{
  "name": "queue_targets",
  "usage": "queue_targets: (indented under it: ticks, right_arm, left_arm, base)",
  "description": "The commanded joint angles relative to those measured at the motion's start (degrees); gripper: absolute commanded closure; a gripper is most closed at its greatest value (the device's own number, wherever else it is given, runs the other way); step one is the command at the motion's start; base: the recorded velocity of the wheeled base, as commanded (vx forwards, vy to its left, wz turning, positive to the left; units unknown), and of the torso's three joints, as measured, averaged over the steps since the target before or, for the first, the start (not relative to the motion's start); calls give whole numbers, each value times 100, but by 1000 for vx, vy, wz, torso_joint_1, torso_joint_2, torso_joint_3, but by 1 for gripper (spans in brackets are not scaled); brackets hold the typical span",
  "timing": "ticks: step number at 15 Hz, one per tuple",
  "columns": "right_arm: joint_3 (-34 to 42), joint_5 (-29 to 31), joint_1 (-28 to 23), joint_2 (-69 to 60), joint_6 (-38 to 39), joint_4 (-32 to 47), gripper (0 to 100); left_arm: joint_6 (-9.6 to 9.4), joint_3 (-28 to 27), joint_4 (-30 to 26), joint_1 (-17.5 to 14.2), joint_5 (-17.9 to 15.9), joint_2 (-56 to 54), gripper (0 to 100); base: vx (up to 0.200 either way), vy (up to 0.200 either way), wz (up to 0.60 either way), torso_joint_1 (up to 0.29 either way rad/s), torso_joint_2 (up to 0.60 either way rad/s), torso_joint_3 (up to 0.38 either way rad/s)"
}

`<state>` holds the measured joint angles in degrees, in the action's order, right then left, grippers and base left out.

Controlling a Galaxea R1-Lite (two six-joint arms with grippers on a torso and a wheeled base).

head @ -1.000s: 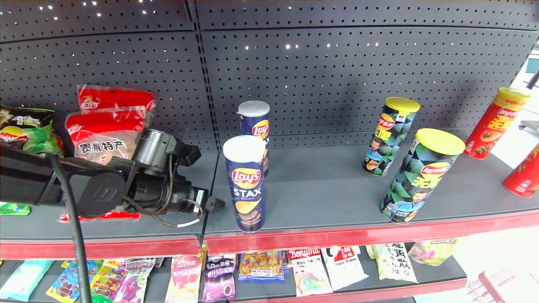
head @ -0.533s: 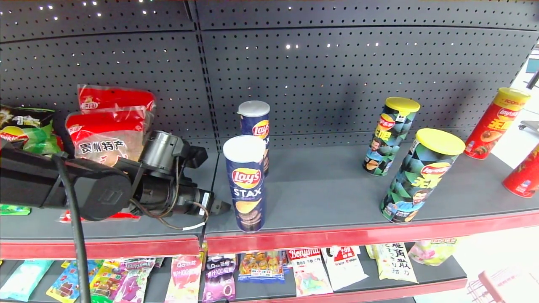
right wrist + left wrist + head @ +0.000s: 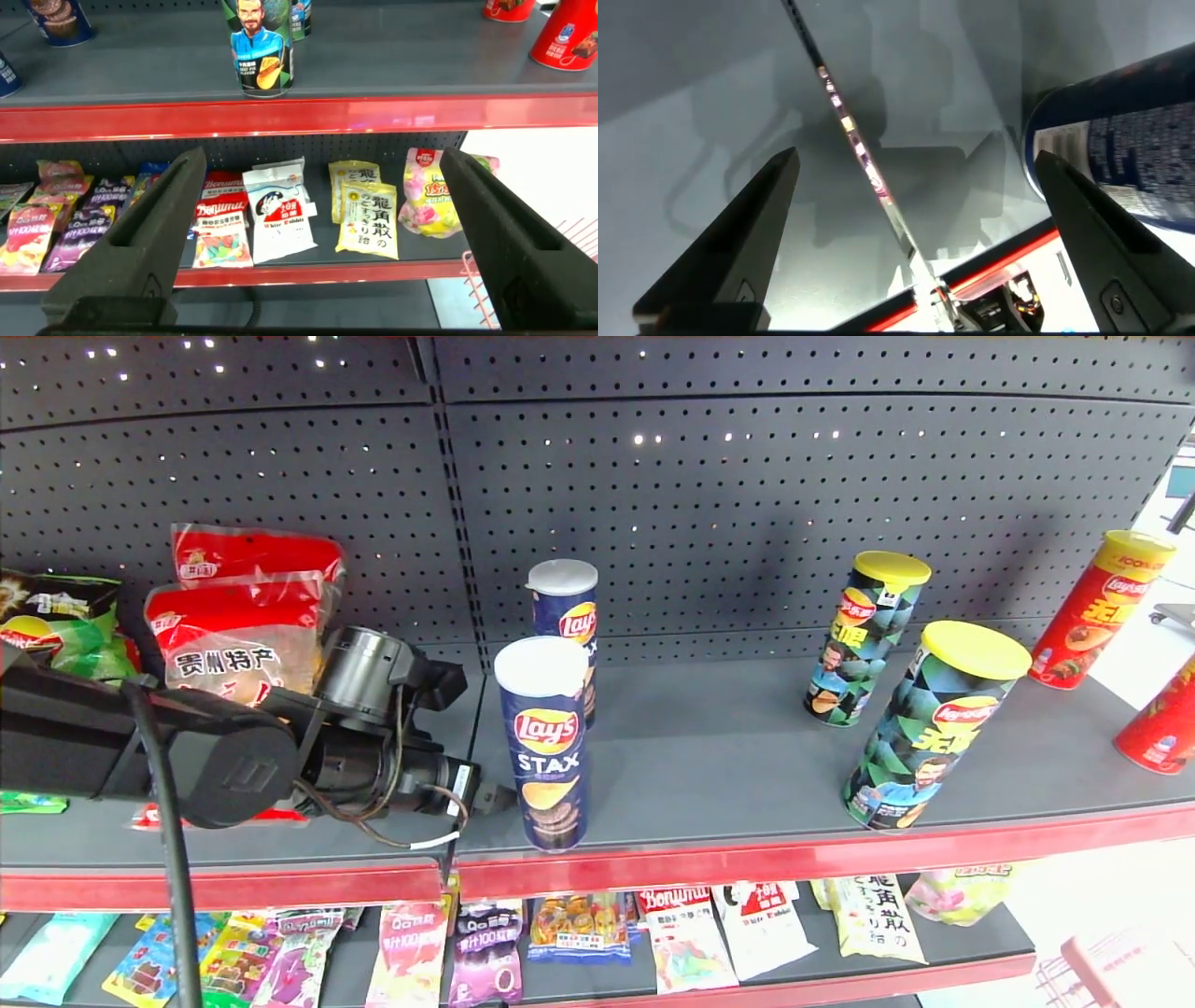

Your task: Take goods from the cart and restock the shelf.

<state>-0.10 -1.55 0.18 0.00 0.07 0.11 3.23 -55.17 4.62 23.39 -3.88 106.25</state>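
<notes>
Now the near blue can [image 3: 544, 747] stands upright, just right of the left jaws, which gape apart; the left arm [image 3: 140, 747] is nearer.

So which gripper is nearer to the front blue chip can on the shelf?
Left. The left gripper is right beside the front blue chip can, over the shelf. The right gripper is out in front of the shelf, farther away.
</notes>
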Motion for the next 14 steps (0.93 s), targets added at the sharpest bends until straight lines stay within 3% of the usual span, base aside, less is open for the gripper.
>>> queue_targets:
  ticks: [1, 14]
  right_arm:
    - [1, -3, -1, 9, 1, -2, 0]
    - [1, -3, -1, 9, 1, 7, 0]
  left_arm:
    - [2, -11, 4, 25, 1, -26, 0]
    - [2, -46, 4, 78, 1, -8, 0]
  base:
    - [0, 0, 0, 0, 0, 0]
    - [0, 0, 0, 0, 0, 0]
